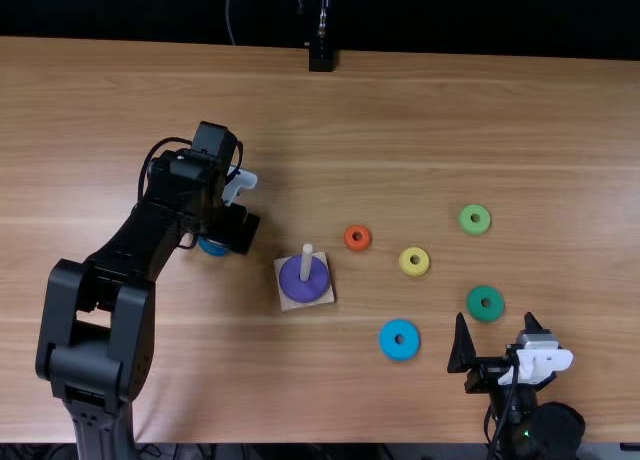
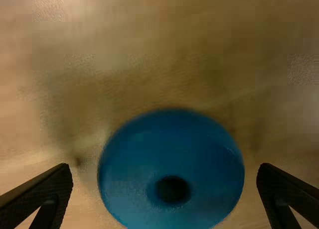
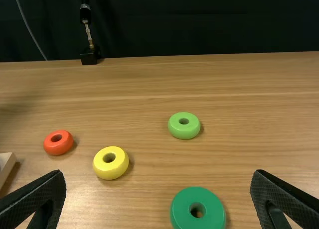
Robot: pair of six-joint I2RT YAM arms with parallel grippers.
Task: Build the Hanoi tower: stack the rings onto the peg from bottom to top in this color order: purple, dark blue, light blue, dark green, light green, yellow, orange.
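Left tool (image 1: 234, 230) gapes empty left of the peg (image 1: 307, 260); its view shows the dark blue ring (image 2: 172, 139) whole there, the top view purple ring (image 1: 292, 280) on the peg. Right tool (image 1: 495, 325) gapes empty, right of it; wooden table (image 1: 420, 130), black backdrop (image 1: 470, 15) beyond.

We count seven rings. Around the one peg (image 1: 306, 261) we find one purple ring (image 1: 300, 292); away from the peg we find six: one dark blue ring (image 2: 134, 174), one light blue ring (image 1: 399, 353), one dark green ring (image 1: 486, 315), one light green ring (image 1: 474, 228), one yellow ring (image 1: 414, 270) and one orange ring (image 1: 357, 246). Under the peg we count one base (image 1: 287, 304).
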